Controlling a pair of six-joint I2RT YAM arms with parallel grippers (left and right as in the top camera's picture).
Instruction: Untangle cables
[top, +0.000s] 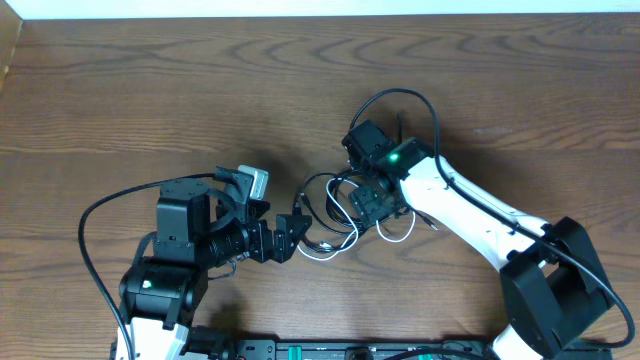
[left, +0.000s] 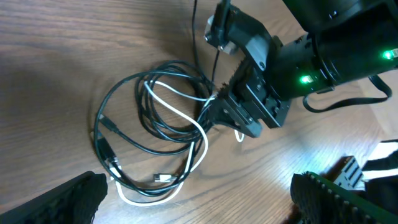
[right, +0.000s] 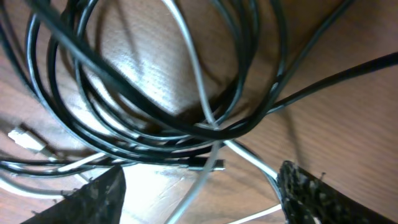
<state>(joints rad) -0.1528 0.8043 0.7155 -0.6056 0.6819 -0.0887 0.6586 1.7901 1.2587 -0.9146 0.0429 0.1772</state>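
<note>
Overhead: cables (top: 328, 245) lie knotted mid-frame on the counter (top: 150, 100). The right end effector (top: 375, 205) sits on the pile, probably to work a strand loose, and hides the crossings, while the left end effector (top: 297, 232) is staged at the pile's left edge. Left wrist: jaws released and empty; right arm covers the loops' right side. Right wrist: jaws spread, nothing clamped; too close to trace over/under.
</note>
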